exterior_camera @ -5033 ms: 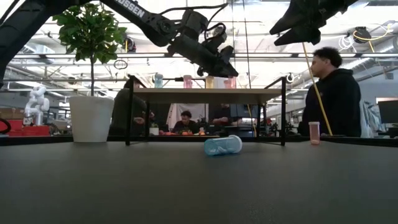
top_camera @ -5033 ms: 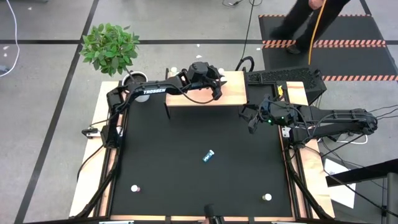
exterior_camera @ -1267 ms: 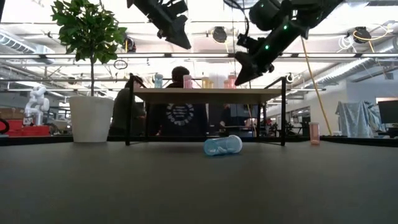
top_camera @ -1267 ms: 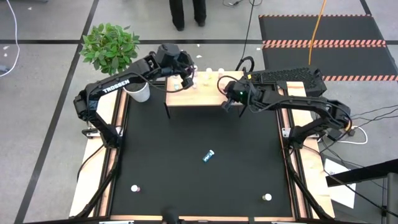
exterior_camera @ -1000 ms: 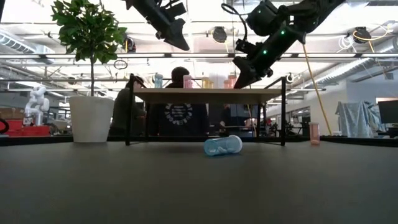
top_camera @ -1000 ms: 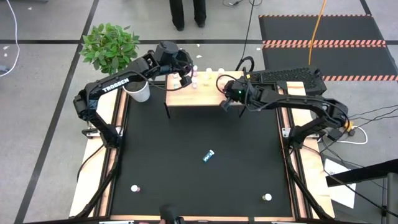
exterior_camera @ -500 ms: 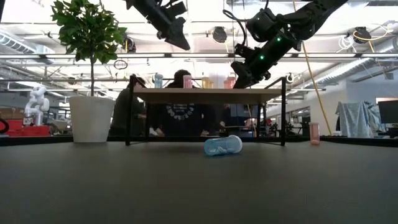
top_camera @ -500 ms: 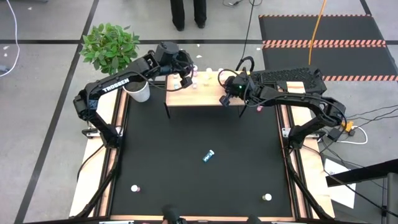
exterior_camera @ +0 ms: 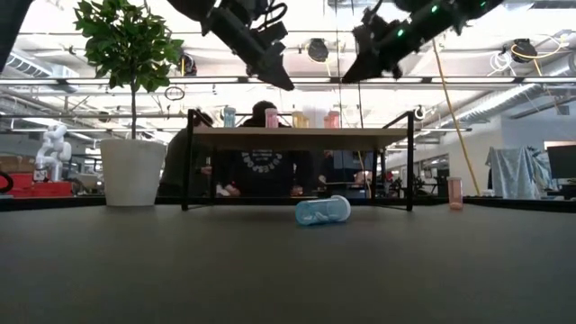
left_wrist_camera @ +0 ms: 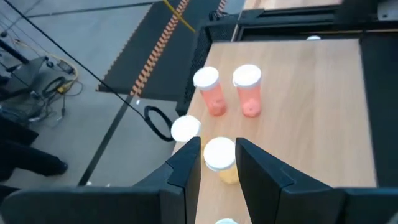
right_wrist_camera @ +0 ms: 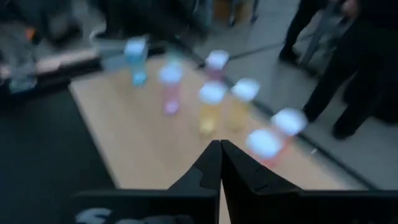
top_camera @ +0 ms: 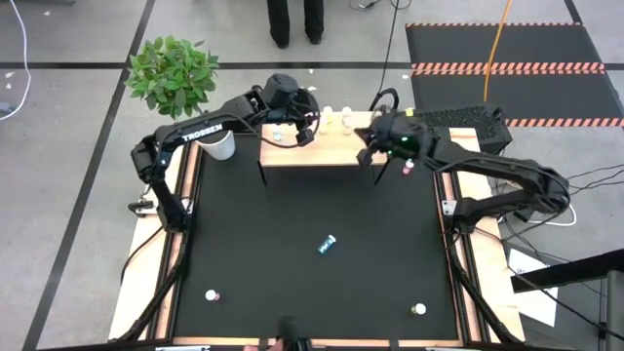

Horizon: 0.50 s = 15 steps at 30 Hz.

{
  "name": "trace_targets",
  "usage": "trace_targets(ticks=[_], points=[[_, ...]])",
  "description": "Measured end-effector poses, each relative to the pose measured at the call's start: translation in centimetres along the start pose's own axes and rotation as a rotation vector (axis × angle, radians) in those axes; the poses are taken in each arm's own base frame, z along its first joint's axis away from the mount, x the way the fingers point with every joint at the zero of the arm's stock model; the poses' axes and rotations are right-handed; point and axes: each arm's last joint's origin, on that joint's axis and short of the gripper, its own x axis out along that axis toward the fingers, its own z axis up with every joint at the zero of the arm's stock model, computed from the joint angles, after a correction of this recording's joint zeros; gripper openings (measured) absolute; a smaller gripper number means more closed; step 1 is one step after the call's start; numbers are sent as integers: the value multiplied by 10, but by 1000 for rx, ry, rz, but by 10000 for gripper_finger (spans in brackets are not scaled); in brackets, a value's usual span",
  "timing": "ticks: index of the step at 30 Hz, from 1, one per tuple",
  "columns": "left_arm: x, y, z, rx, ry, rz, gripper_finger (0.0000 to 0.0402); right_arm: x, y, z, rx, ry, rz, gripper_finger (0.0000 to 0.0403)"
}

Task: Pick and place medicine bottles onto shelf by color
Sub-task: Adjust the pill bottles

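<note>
A black-topped square work table [top_camera: 292, 283] carries a light natural-wood rectangular shelf on dark legs [top_camera: 327, 148] along its far edge, with a leafy green plant in a white pot [top_camera: 175, 76] off the shelf's left end. Two dark robot arms reach in over the shelf from either side. The left gripper [left_wrist_camera: 217, 163] hangs above the shelf's left half, its two fingers slightly parted and straddling the white cap of a yellow medicine bottle [left_wrist_camera: 221, 158] that stands on the wood; whether the fingers actually press the bottle cannot be told. Just beyond it stand two pink white-capped bottles [left_wrist_camera: 229, 90] side by side, upright on the shelf top. The right gripper [right_wrist_camera: 219, 163] hovers above the shelf's right end with its fingers closed tight together and nothing between them. From table height, a row of small bottles [exterior_camera: 281, 118] shows along the shelf top, a teal-blue bottle [exterior_camera: 323, 211] lies on its side near the middle of the table, and a lone pink bottle [exterior_camera: 454, 192] stands upright at the right edge. A person in dark clothing [exterior_camera: 263, 162] is visible beyond the shelf.
</note>
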Motion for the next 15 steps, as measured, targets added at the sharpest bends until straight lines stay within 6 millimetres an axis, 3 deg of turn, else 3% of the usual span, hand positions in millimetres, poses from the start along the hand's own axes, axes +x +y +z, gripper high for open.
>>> trace_targets(ticks=[6,15], points=[[18,-1,-10,-3,50,8,102,-25,-17,16,-53,-105,-74,0],[22,5,-12,-21,42,32,102,-9,-20,11,-54,-87,-27,0]])
